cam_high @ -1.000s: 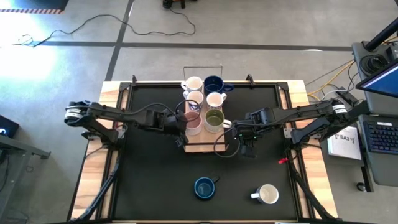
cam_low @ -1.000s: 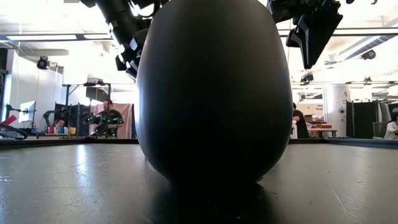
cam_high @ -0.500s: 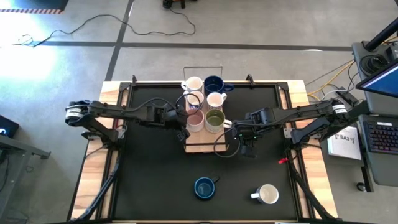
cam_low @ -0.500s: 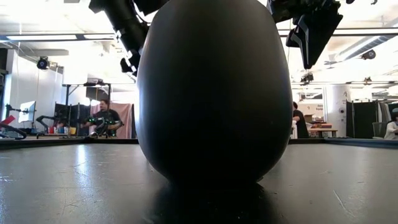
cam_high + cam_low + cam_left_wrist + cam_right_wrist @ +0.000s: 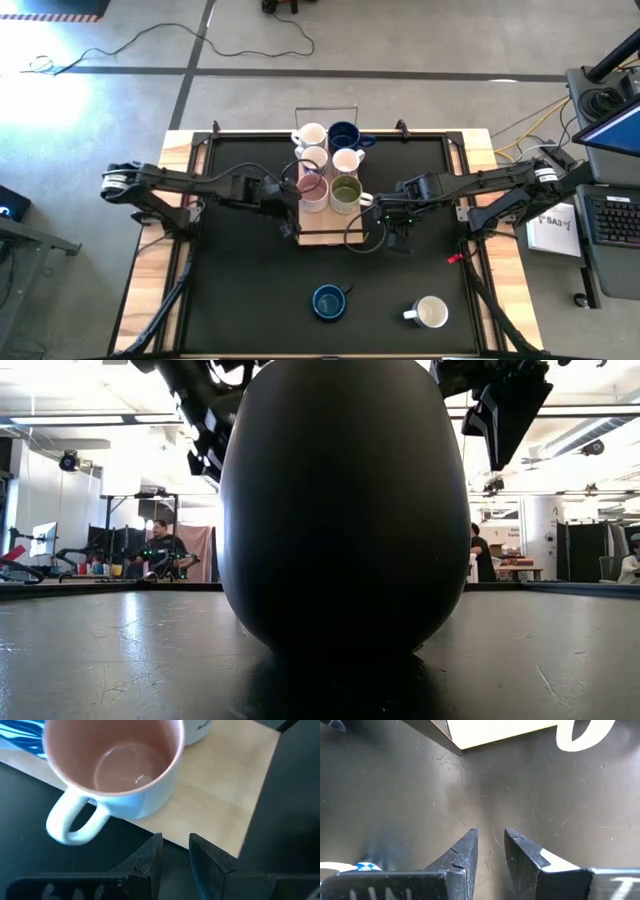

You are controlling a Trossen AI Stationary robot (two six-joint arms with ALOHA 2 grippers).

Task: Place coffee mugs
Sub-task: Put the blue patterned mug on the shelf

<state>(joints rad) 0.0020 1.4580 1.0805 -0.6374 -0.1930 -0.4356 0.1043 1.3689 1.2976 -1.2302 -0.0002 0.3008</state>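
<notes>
On the wooden tray (image 5: 322, 236) at the counter's (image 5: 240, 290) far middle, six coffee mugs stood packed in two rows. The pink-lined mug (image 5: 312, 193) sat at the near left corner beside the olive mug (image 5: 345, 193). Two more waited well apart on the near counter: a dark blue mug (image 5: 328, 301) and a cream mug (image 5: 430, 313).

The left tool (image 5: 172, 852) hovered just off the tray's left edge, fingers (image 5: 145, 860) slightly parted and empty, the pink-lined mug's handle (image 5: 75, 822) jutting over the edge beside it. The right tool (image 5: 490, 845) hung over bare counter by the tray's near right corner, likewise narrowly open, holding nothing.

Judged from this, the next mug should be gripped by its rim, lifted straight up and carried high, so that it cleared the mugs already on the tray.
</notes>
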